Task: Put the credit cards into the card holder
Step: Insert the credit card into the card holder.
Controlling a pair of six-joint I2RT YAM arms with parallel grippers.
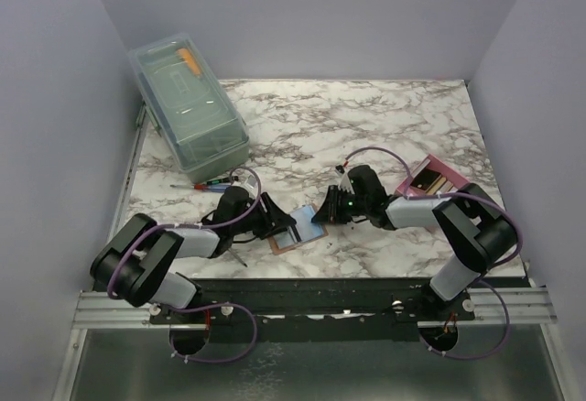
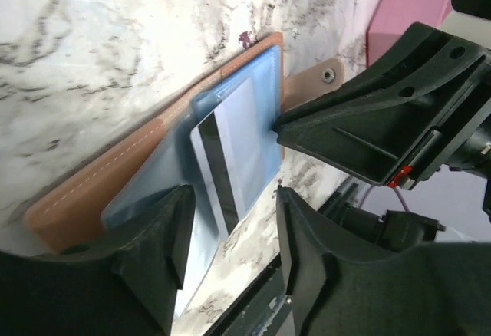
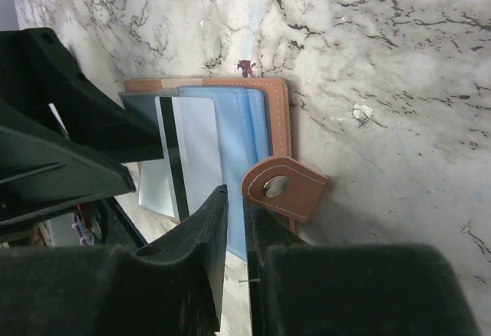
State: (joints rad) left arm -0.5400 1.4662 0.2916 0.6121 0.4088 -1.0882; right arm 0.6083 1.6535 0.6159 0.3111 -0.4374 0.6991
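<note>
1. One card (image 2: pixel 230 163), pale with a black stripe, sits partway into the card holder (image 2: pixel 84 198). Its free end lies between the fingers of my left gripper (image 2: pixel 232 205), which stand apart and grip nothing.
2. My right gripper (image 3: pixel 235 198), opposite the left, is narrowed to a slit on the holder's pale blue inner leaf, pinching it as far as I can judge.
3. Left to do, I judge: push this card home, then fetch more. The pink tray (image 1: pixel 446 174) behind the right gripper seems to hold some.
4. The holder lies open and flat, tan and stitched, its snap tab (image 3: pixel 284 186) just beside the right fingertips.
</note>
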